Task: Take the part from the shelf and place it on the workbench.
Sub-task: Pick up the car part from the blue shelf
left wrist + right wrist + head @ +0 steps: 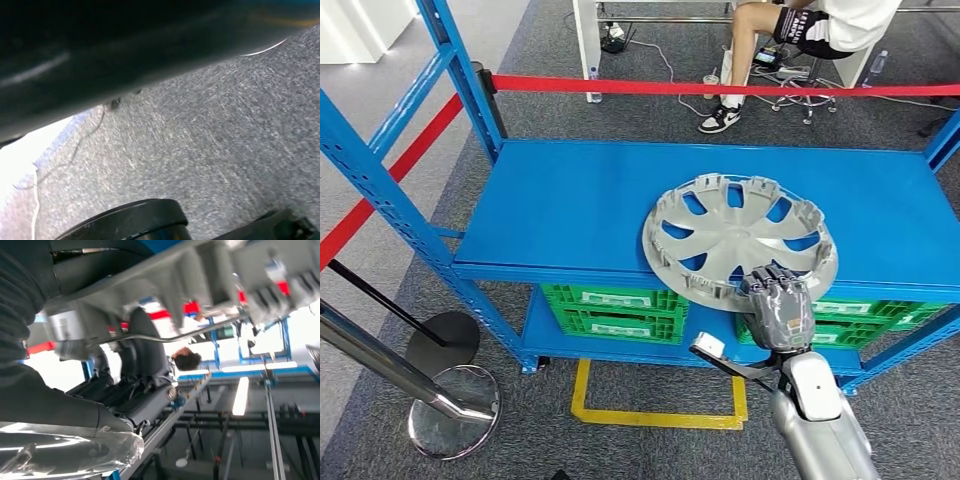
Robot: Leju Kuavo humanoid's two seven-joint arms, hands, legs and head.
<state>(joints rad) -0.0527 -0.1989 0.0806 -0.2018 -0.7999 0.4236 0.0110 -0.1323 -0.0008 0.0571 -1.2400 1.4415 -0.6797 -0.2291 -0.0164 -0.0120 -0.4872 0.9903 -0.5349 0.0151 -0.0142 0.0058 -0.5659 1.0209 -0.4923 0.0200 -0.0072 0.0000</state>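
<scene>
The part is a silver wheel cover [739,240] lying flat on the blue shelf [569,200], with its near rim hanging over the shelf's front edge. My right hand [779,308] is at that near rim: its dark fingers curl over the top of the rim. In the blurred right wrist view the fingers [145,355] reach up to the wheel cover's rim [226,270] and the grey thumb [75,450] lies below it. How firm the grip is stays unclear.
Green crates [614,310] fill the lower shelf level. A red barrier tape [697,88] runs behind the shelf, and a person [803,30] sits beyond it. Chrome stanchion bases [454,410] stand on the carpet to the left. A yellow floor marking [660,415] lies before the shelf.
</scene>
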